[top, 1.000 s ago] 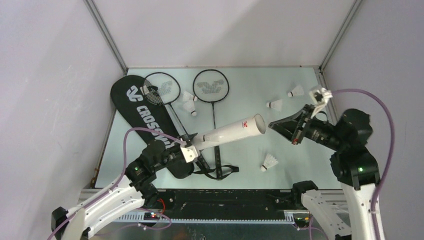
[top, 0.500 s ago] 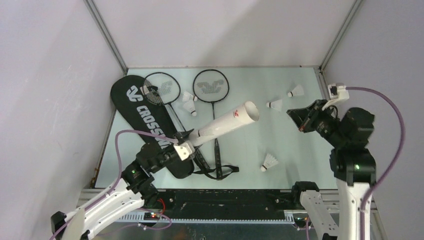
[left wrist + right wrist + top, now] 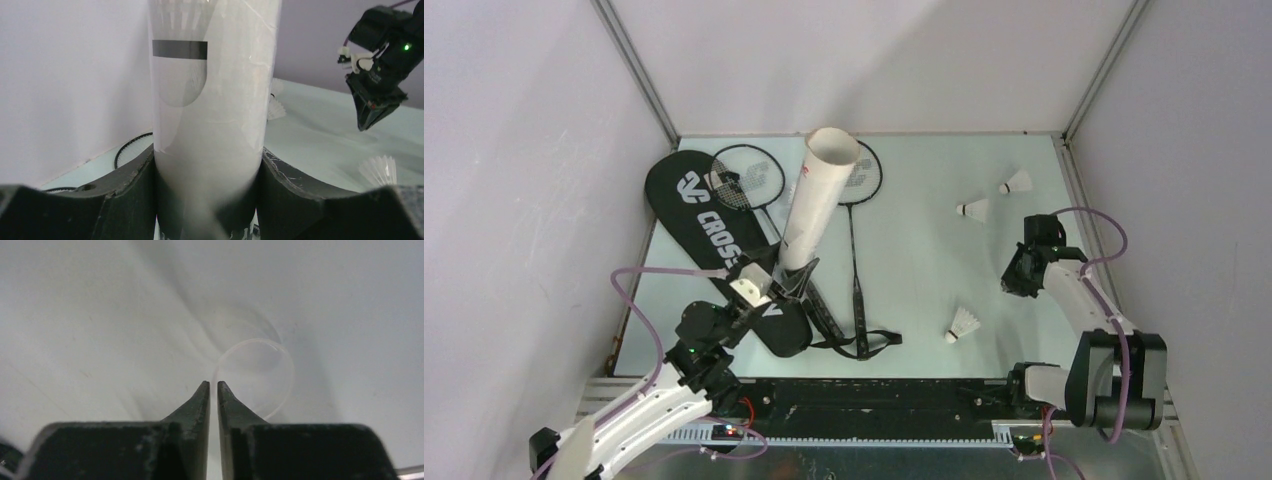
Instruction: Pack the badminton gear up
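Observation:
The long white tube stands tilted up toward the back, its open mouth on top, and my left gripper is shut on its lower end. In the left wrist view a shuttlecock with a black band shows through the tube wall. Two black rackets lie at the back, beside the black CROSSWAY bag. Three loose shuttlecocks lie on the right. My right gripper points down at the table, shut and holding nothing, its tips over a clear round lid.
The bag's black straps trail near the table's front edge. Grey walls close in the table on both sides and the back. The tube hides part of the right racket's head.
My left arm has swung the tube from pointing right to standing up toward the back. My right arm has dropped its gripper down to the table at the right.

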Action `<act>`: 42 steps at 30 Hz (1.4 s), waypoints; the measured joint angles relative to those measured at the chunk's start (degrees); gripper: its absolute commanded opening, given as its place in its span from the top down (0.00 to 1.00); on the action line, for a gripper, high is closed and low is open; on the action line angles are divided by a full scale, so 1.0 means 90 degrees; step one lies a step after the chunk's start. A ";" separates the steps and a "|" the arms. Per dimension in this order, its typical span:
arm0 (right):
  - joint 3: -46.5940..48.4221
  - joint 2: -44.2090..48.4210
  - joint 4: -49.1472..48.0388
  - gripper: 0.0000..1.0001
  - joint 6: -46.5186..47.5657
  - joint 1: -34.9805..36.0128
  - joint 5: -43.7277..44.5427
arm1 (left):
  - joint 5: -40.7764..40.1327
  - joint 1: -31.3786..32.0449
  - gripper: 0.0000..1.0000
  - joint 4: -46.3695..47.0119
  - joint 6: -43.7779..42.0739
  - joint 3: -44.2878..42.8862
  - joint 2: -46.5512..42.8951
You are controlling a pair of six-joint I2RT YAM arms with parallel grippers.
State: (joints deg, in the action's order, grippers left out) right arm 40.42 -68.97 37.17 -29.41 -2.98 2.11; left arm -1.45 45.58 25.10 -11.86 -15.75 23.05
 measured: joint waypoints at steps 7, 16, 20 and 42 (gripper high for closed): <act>-0.0044 -0.0189 -0.0299 0.08 -0.0100 0.0029 0.0056 | -0.0160 0.0000 0.75 0.0372 0.0364 0.0114 0.0002; -0.0075 0.1120 -0.0250 0.09 0.0413 0.0906 -0.1477 | -0.0039 0.0000 0.74 0.0367 0.0379 0.0335 -0.0180; -0.0158 0.1103 -0.0092 0.16 0.0437 0.1610 -0.1841 | 0.0068 0.0002 0.74 0.0301 0.0379 0.0335 -0.0245; -0.0510 0.1229 0.0209 1.00 0.0114 0.2378 -0.1588 | 0.0619 0.0000 0.74 -0.0440 0.0476 0.0452 -0.0464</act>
State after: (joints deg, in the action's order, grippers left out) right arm 35.83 -57.91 39.05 -28.38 18.41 -12.19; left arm 4.12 45.58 21.15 -7.57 -11.68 18.87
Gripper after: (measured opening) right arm 0.007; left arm 0.608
